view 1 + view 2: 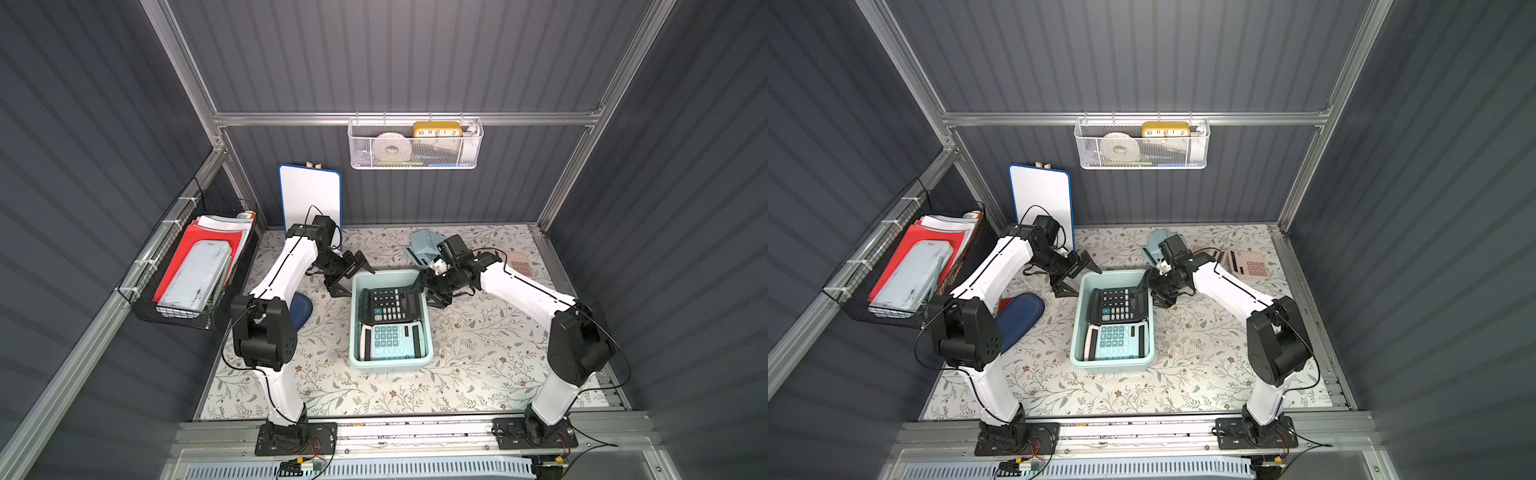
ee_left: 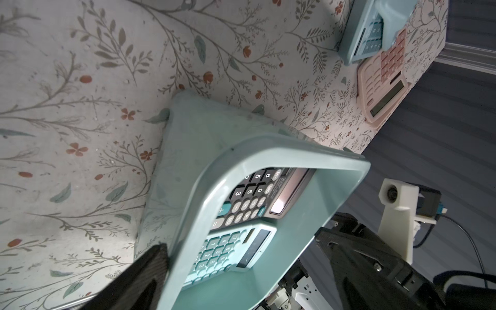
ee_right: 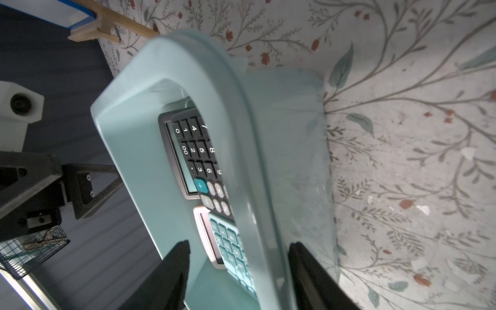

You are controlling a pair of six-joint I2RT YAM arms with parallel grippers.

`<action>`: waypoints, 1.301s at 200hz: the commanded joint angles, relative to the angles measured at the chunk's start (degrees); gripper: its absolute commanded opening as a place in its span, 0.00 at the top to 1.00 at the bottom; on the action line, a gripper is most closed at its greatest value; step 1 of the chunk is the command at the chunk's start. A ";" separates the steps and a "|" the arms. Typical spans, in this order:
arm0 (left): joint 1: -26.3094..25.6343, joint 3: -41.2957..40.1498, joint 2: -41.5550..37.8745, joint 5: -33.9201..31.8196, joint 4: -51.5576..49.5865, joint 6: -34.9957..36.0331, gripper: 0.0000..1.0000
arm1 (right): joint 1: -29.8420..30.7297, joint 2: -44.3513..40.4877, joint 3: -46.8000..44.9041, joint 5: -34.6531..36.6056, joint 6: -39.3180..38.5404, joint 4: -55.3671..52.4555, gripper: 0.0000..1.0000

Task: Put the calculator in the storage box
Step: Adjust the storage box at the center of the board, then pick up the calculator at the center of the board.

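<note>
The mint-green storage box [image 1: 390, 365] [image 1: 1111, 365] stands mid-table. Inside lie a black calculator [image 1: 390, 305] [image 2: 249, 193] at the far end and a mint calculator [image 1: 390, 343] [image 3: 230, 241] at the near end. My left gripper [image 1: 353, 279] [image 2: 240, 241] is open, its fingers straddling the box's far left corner. My right gripper [image 1: 426, 291] [image 3: 239, 244] is open too, one finger inside the box's right wall and one outside. A pink calculator [image 1: 1248, 264] [image 2: 383, 88] and a blue one [image 1: 424, 245] lie on the table at the back right.
A whiteboard [image 1: 309, 199] leans against the back wall. A white mesh basket [image 1: 415, 145] hangs on the rail above. A black wire basket [image 1: 191, 270] with folders hangs on the left wall. A dark blue pouch [image 1: 1021, 316] lies under the left arm.
</note>
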 commanded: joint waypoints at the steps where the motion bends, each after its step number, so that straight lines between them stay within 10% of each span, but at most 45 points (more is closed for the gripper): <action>1: -0.76 2.99 2.10 2.12 0.24 0.82 0.01 | -0.41 -0.85 2.16 -3.67 -1.49 3.11 0.37; 85: -0.75 11.28 0.97 -13.12 -6.69 2.15 0.01 | -12.70 -8.87 -1.80 9.70 -1.60 -2.22 0.28; 260: -1.81 28.37 9.19 -8.16 -6.87 1.68 0.01 | -27.99 4.51 -6.78 18.26 -0.66 18.50 0.31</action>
